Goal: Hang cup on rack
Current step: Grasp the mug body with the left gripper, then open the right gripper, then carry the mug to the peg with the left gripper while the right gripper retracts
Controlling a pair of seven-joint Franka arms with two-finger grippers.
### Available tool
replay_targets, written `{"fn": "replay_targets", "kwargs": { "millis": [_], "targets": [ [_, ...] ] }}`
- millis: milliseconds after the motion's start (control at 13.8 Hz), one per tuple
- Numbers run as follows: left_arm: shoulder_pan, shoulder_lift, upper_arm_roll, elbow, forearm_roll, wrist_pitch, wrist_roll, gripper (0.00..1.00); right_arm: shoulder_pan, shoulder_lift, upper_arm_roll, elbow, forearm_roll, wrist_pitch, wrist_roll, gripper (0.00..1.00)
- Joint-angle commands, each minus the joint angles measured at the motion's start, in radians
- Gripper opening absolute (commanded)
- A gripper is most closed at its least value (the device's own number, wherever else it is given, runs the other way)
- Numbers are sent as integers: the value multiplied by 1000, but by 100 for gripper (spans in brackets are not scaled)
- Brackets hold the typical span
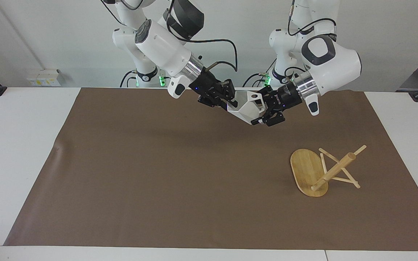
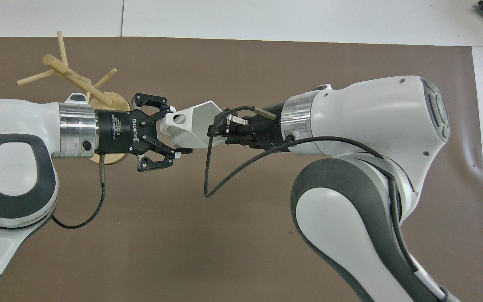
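The white faceted cup (image 1: 247,107) is held in the air between both grippers, over the brown mat near the robots; it also shows in the overhead view (image 2: 193,123). My left gripper (image 1: 259,109) (image 2: 177,131) is shut on the cup's handle end, the pierced handle between its fingers. My right gripper (image 1: 232,97) (image 2: 221,130) is at the cup's rim with its fingers spread apart. The bamboo rack (image 1: 334,168) (image 2: 63,69) stands upright on the mat toward the left arm's end, its post rising from its oval base (image 1: 305,170).
A brown mat (image 1: 158,174) covers most of the white table (image 1: 16,145). A black cable (image 2: 224,176) hangs from the right wrist over the mat.
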Motion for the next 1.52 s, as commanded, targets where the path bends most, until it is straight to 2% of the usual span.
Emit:
{"fn": "replay_targets", "kwargs": {
  "millis": [0,361,722,939,1156,1444],
  "targets": [
    [-4,-14,11,-17,-12,-14,5,0,-10,-16,5,-16,8,10,-6,100],
    [14,-24,14,-45,-5,-23,-53,0,-10,-16,5,-16,8,15,-14,100],
    [42,-26,16,-68,153,-9,-210,0,-19,-18,-3,-15,-34,18,-15,100],
    [43,-26,16,-100,188,107,-305,0,-24,-18,-3,-15,-127,18,-17,100],
    [48,-27,14,-160,188,290,-423,0,-27,-18,-7,-15,-169,19,-18,100],
    [51,-26,16,-169,188,344,-494,0,-68,-20,-15,-15,-336,10,-125,100]
  ]
}}
